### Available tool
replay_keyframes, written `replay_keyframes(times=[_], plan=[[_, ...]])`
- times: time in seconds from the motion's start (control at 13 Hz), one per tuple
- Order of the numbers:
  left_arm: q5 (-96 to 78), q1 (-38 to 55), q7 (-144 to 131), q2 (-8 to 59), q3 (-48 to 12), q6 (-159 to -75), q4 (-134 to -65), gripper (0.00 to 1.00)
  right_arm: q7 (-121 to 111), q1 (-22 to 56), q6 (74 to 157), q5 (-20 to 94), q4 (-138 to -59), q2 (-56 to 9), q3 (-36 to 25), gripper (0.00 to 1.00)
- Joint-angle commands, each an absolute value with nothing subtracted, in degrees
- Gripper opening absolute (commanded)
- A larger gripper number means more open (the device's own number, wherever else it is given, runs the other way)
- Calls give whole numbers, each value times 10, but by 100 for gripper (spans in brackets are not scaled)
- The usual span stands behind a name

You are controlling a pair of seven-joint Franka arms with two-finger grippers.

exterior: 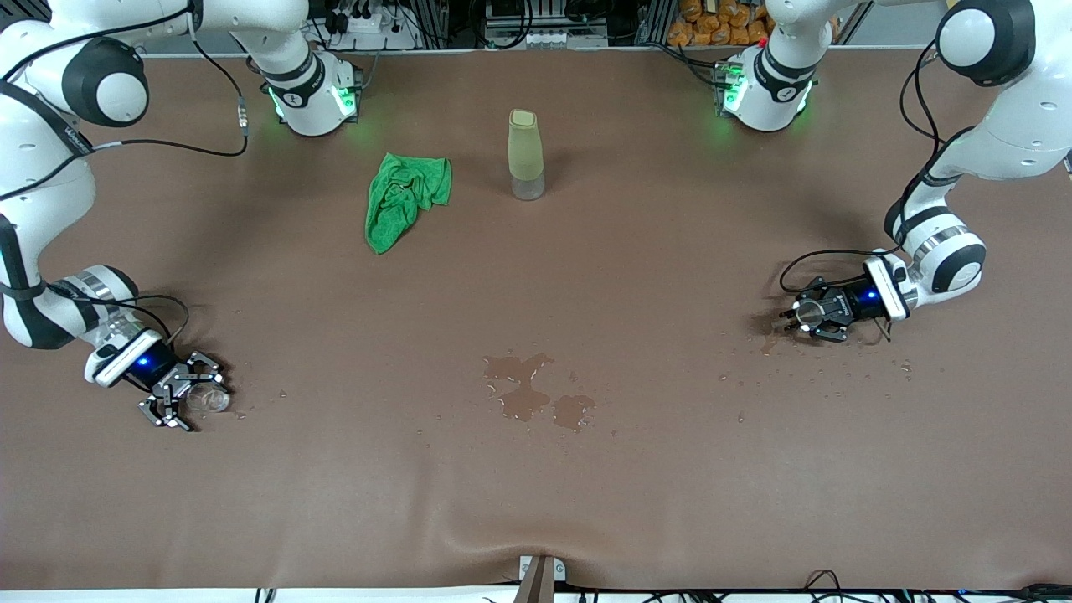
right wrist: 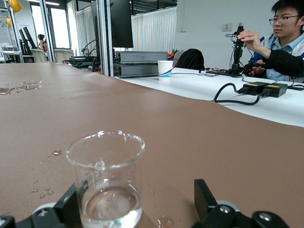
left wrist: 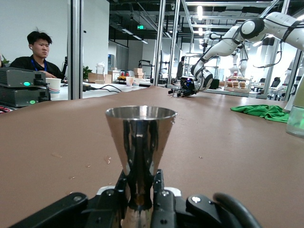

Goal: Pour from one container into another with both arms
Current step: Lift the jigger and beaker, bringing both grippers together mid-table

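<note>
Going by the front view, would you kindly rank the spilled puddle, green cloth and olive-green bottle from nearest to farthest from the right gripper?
From the right gripper:
1. Green cloth, toward the robots' bases.
2. Spilled puddle, mid-table.
3. Olive-green bottle, beside the cloth, toward the left arm's end.

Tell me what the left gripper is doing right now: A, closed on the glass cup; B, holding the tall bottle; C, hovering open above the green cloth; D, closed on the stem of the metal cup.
D: in the left wrist view the left gripper is pinched shut on the narrow stem of the metal cup, which stands upright on the table.
</note>
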State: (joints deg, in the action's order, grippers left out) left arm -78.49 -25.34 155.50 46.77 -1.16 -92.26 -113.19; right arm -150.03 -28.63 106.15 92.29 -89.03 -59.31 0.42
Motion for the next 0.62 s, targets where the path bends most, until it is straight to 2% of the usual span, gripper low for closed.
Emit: replay_keyframes(times=[0.0, 0.08, 0.31, 0.46, 0.54], plan=[[-806, -249, 1574, 470, -9, -927, -1138, 15, -1513, -275, 1062, 950, -872, -614, 4, 100], [-807, -249, 1574, 469, -9, -926, -1138, 13, -1513, -271, 1062, 959, -870, -617, 4, 100], [-823, -240, 1557, 461, -10, -921, -1142, 0, -1513, -264, 1062, 968, -867, -620, 4, 100], [-825, -228, 1503, 438, -9, -921, -1142, 0, -1513, -263, 1062, 968, -867, -620, 4, 100], [-825, -221, 1490, 423, -9, -922, -1143, 0, -1513, -263, 1061, 968, -866, -620, 4, 95]])
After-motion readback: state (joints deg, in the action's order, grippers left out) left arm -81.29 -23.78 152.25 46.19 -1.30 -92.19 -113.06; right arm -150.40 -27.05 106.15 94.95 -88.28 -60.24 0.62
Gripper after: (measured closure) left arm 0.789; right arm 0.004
